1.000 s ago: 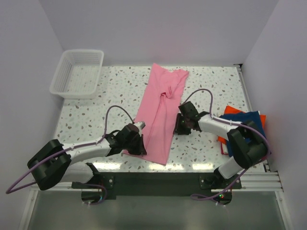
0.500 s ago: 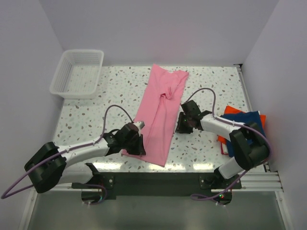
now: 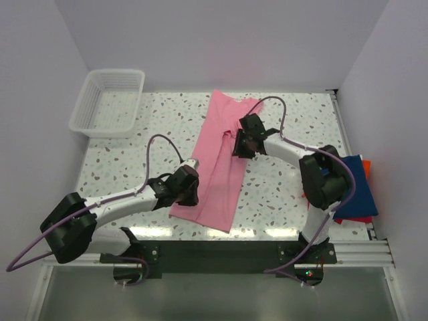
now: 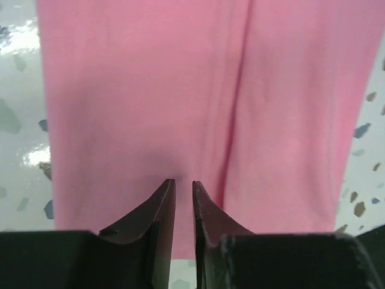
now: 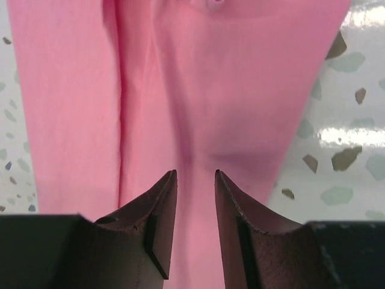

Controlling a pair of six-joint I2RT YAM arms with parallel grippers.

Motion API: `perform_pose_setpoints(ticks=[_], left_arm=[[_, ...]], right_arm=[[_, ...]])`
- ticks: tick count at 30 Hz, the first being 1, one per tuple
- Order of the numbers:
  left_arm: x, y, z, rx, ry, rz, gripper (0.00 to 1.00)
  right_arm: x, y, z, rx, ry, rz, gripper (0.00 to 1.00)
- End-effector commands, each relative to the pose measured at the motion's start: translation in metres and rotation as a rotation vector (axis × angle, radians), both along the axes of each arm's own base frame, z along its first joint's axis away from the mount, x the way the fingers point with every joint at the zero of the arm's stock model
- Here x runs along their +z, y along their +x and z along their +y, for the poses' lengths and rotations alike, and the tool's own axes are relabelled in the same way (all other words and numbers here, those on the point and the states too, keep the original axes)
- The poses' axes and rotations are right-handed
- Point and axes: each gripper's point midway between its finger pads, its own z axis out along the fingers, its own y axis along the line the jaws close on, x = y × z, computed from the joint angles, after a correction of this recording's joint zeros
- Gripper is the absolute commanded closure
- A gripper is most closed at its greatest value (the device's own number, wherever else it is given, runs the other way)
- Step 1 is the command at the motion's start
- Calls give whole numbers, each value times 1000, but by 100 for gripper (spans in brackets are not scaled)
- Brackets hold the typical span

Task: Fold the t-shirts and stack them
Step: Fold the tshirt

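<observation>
The pink shirt [image 3: 221, 167] lies as a long narrow strip down the middle of the frame. The blue shirt [image 3: 353, 190] and red shirt [image 3: 358, 218] sit folded at the right edge. My left gripper [image 3: 187, 190] hangs over the strip's lower left edge, jaws a slit apart and empty. My right gripper [image 3: 241, 142] is over its upper middle, slightly wider, also empty. I judge the crosswise fold comes next. I'd pinch all layers squarely so the ends meet evenly.
</observation>
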Motion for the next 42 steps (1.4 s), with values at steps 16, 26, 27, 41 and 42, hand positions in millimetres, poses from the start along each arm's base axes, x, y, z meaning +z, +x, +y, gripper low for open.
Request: perform_pose_setpoints(ticks=[16, 26, 27, 41, 42], left_arm=[[-43, -11, -2, 144, -82, 78, 87], [-48, -35, -21, 61, -150, 138, 87], [-49, -42, -24, 37, -164, 160, 87], [-20, -55, -28, -82, -196, 133, 83], [-12, -51, -25, -80, -189, 106, 81]], right_arm=[[-47, 74, -29, 45, -282, 10, 64], [-44, 57, -37, 43, -263, 67, 63], [-46, 53, -38, 39, -258, 69, 63], [-21, 13, -56, 17, -237, 65, 48], [-12, 12, -55, 16, -229, 59, 47]])
